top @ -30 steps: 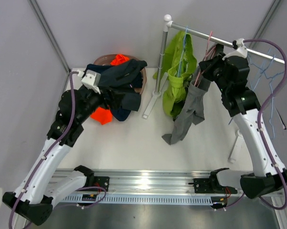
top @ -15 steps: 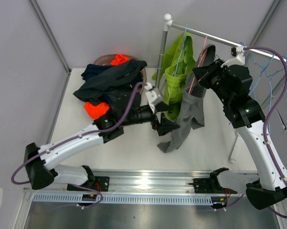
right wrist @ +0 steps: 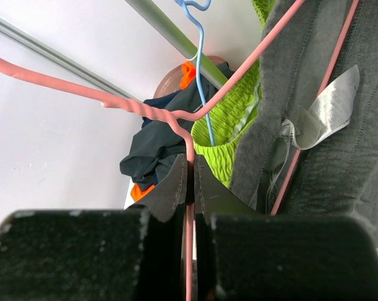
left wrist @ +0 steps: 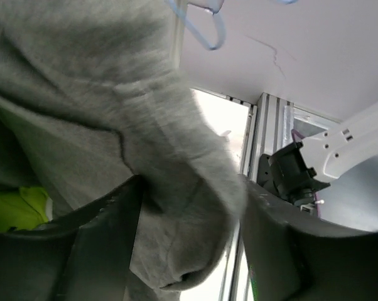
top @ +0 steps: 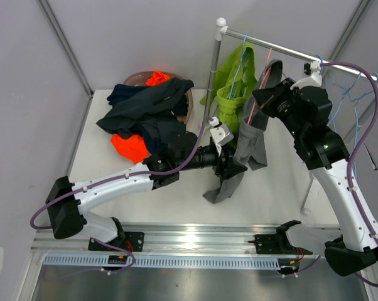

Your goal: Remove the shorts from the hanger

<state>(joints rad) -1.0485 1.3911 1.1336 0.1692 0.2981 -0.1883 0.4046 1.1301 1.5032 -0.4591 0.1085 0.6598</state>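
Grey shorts (top: 250,139) hang from a pink hanger (top: 259,88) beside the rack rail (top: 283,49). My right gripper (top: 269,95) is shut on the hanger's stem (right wrist: 190,125), and the grey shorts (right wrist: 340,138) hang beside it. My left gripper (top: 232,164) is open, its fingers either side of the lower leg of the grey shorts (left wrist: 113,100); the cloth fills the gap at the left gripper (left wrist: 189,185). Lime green shorts (top: 230,97) hang on a blue hanger (right wrist: 200,56). Navy and dark shorts (top: 152,103) and orange shorts (top: 130,148) lie piled at the back left.
A brownish basket (top: 137,78) sits under the pile. The rack post (top: 212,81) stands mid-table with its foot (top: 195,145) on the surface. Several empty blue hangers (top: 355,94) hang at the rail's right end. A grey wall frame (top: 66,47) runs at the left.
My left arm has swung from the pile across to the grey shorts and closed in on their lower leg. My right gripper shifted slightly left with the pink hanger, then held still.
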